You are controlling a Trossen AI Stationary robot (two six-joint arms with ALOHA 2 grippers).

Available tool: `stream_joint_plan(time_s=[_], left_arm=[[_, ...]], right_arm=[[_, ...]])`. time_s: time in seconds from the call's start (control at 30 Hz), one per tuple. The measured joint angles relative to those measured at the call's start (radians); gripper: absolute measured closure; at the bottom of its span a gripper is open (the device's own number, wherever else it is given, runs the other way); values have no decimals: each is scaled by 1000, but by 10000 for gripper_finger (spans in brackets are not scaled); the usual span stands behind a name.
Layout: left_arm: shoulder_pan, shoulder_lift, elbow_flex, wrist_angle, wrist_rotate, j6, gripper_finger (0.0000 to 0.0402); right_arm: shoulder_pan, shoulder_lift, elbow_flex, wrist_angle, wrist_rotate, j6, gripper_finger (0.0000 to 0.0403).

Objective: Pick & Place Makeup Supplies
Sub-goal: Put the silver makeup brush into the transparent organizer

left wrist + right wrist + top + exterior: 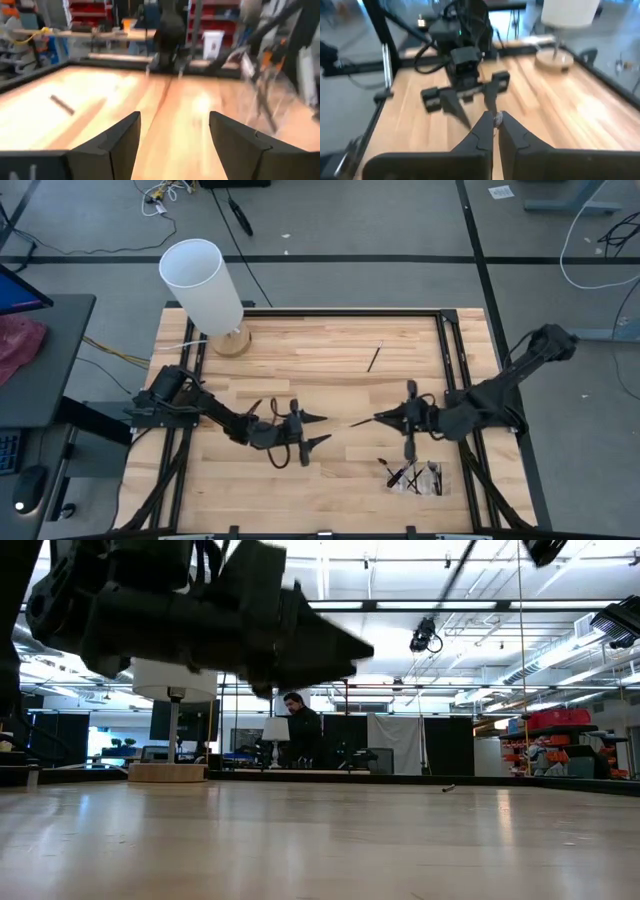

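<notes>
You find no readable writing or brand on anything here. The left gripper (318, 430) hangs over the middle of the light wooden table (330, 350) with its 2 dark fingers (117, 145) wide apart and nothing between them. Facing it, the right gripper (378, 418) has its fingers pressed together on a thin makeup brush with a pale tip (360, 422), which points toward the left gripper. 1 dark slim brush (374, 358) lies alone on the far part of the table. A small heap of brushes (415, 477) lies near the front edge, just below the right arm. The tall white cylinder on a round wooden base (205, 285) stands at the far left corner, well apart from both grippers. In the low view, a person (300, 730) is seen in the room behind.
</notes>
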Motion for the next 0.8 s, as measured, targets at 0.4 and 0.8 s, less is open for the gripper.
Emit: stream_joint_plan(time_s=[0.4, 0.8], left_arm=[[-5, 1, 0, -205, -12, -191, 175], [-4, 1, 0, -204, -15, -192, 175]], right_arm=[[230, 18, 428, -745, -38, 489, 397], [512, 34, 475, -986, -98, 1057, 398]])
